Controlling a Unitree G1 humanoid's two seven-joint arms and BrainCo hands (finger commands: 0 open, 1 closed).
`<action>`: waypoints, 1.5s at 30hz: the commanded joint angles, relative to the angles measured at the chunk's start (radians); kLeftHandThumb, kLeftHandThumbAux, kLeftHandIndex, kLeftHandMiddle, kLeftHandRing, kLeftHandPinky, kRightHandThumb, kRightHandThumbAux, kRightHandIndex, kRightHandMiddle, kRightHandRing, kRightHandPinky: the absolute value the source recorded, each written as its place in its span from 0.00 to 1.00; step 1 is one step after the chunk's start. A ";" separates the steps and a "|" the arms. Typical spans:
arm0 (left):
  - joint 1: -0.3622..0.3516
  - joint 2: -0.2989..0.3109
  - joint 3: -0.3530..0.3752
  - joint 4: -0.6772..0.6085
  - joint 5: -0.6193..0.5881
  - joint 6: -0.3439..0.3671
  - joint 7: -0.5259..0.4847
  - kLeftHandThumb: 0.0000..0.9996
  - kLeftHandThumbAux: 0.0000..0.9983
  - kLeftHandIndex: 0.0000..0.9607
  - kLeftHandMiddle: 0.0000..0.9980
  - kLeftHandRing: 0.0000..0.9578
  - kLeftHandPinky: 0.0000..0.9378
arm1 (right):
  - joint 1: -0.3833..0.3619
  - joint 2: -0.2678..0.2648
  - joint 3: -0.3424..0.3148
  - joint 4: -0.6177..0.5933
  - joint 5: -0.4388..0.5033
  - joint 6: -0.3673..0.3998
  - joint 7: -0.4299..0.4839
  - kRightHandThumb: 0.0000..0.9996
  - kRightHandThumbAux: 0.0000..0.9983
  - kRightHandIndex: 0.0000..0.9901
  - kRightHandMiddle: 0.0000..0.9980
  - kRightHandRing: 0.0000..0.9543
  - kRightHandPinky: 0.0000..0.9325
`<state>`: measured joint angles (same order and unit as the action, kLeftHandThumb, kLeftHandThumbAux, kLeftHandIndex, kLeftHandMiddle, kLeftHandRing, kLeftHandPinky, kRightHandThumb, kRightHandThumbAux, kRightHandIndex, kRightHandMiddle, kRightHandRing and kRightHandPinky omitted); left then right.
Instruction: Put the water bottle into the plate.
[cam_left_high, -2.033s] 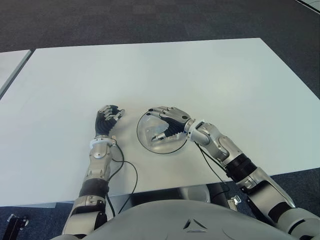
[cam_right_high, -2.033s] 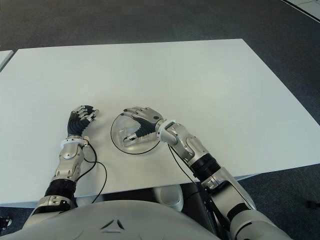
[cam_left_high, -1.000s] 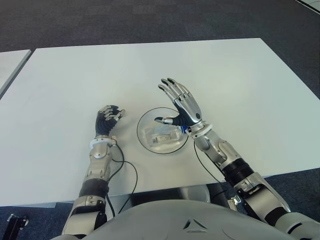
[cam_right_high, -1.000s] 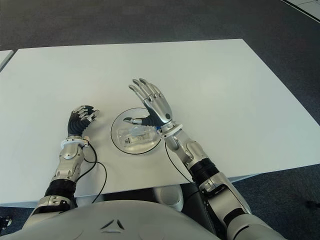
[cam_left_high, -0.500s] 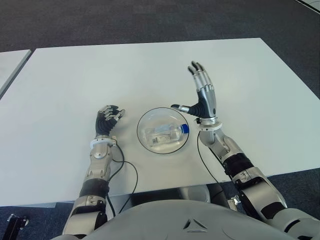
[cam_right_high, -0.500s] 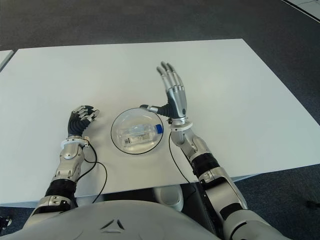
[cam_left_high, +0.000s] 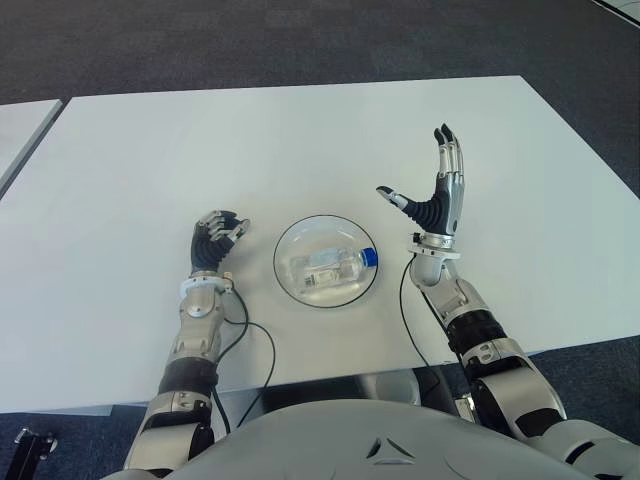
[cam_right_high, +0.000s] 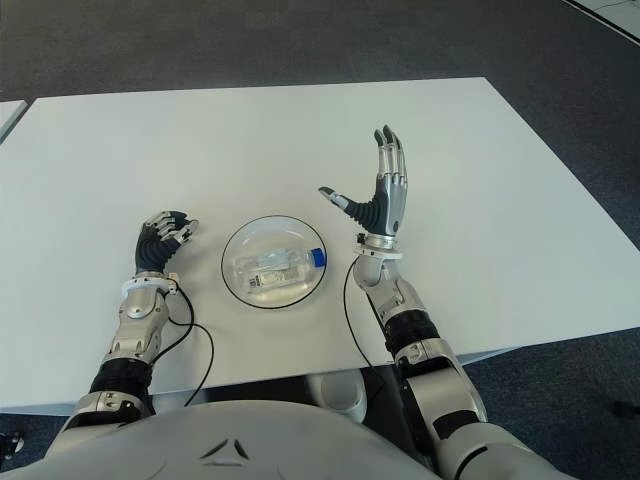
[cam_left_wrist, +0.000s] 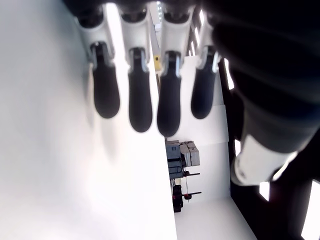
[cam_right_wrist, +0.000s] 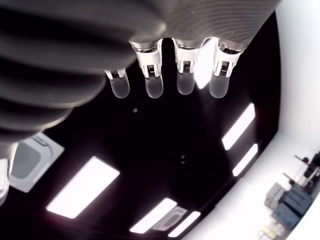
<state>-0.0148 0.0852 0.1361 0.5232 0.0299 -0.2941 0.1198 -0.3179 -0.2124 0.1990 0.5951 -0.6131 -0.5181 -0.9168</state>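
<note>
Lying on its side, the water bottle (cam_left_high: 328, 268) occupied the plate (cam_left_high: 290, 246); right hand (cam_left_high: 440, 200) was raised, fingers spread, empty; left hand (cam_left_high: 213, 240) curled left of plate.

Bright even light, soft shadows, blurred fingers (cam_left_wrist: 140, 100)

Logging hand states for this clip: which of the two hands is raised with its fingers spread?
The right hand, up off the table right of the plate holding the water bottle, fingers straight and empty. The left hand, left of the plate, is low and curled.
</note>
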 joint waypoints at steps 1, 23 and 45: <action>0.056 -0.010 -0.011 0.076 -0.004 0.068 -0.022 0.70 0.72 0.45 0.49 0.50 0.50 | 0.011 0.056 -0.050 0.019 0.158 -0.038 0.114 0.52 0.69 0.00 0.00 0.01 0.13; 0.056 -0.008 -0.003 0.082 -0.019 0.055 -0.031 0.70 0.72 0.45 0.50 0.51 0.51 | 0.027 0.133 -0.187 0.047 0.509 -0.019 0.578 0.63 0.79 0.40 0.40 0.40 0.47; 0.054 -0.006 -0.006 0.077 -0.014 0.061 -0.027 0.70 0.72 0.44 0.49 0.50 0.50 | 0.065 0.159 -0.243 0.092 0.643 0.049 0.891 0.70 0.73 0.44 0.63 0.67 0.72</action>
<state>-0.0168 0.0898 0.1389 0.5309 0.0197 -0.3046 0.1109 -0.2741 -0.0507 -0.0444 0.6629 0.0131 -0.4828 -0.0670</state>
